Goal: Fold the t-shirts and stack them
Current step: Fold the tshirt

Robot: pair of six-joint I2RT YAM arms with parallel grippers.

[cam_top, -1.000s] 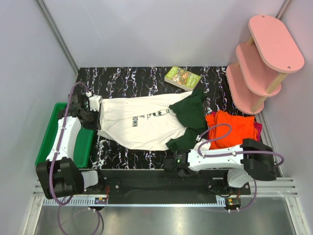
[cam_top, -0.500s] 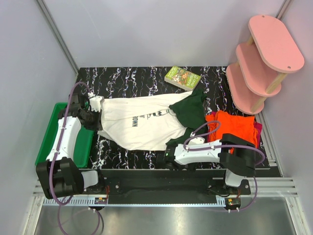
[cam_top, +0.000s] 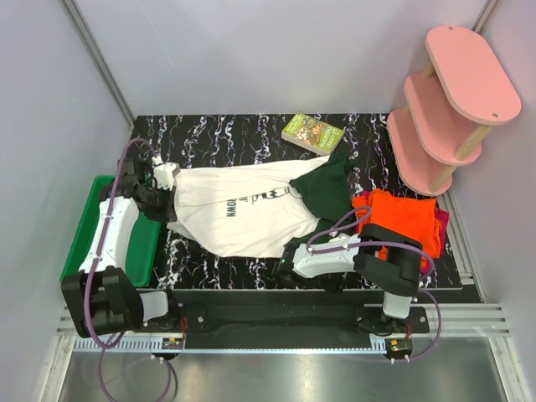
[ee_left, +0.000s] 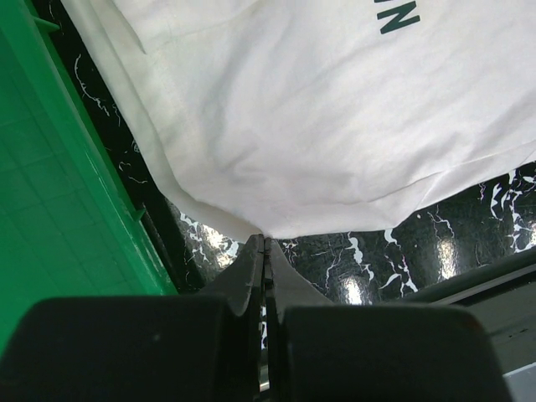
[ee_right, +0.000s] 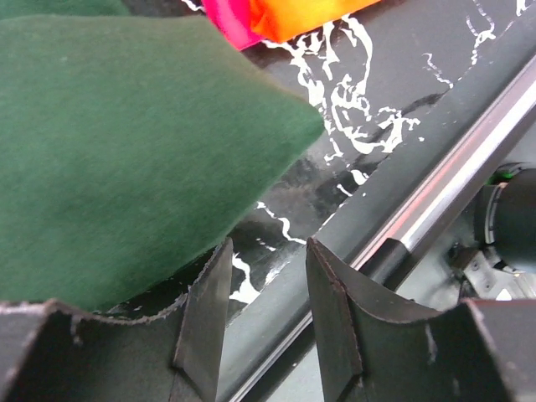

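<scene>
The cream shirt (cam_top: 243,213) lies spread across the middle of the worktop (cam_top: 243,138). Its printed side is up and its dark green sleeves (cam_top: 325,188) are bunched toward the right. It looks flattened but only partly folded, with a fold edge across the body and a doubled layer along its far side.

The left fingers (ee_left: 255,266) are pressed together on the shirt's lower-left corner. In the left wrist view the hem is drawn to a point where it enters them. That corner sits just beside the green tray (cam_top: 88,226) at the left edge of the frame.

The right fingers (ee_right: 333,318) stand apart with nothing between them, and only worktop and the front rail (ee_right: 435,209) show in the gap. They hover low at the near edge, just beside the lower green sleeve, which fills the upper left of the right wrist view. I cannot tell whether one finger touches the cloth.

At the right of the top view the orange shirt (cam_top: 402,216) lies on the magenta shirt (cam_top: 440,219), of which only an edge shows. That reads as the start of a stack, though the orange one looks rumpled and I cannot tell how neatly either is folded.

By my reading the task is partway: two shirts are piled, and the cream one has yet to be fully folded and set on them. The book (cam_top: 312,133) lies at the far edge, apart from the shirts.
</scene>
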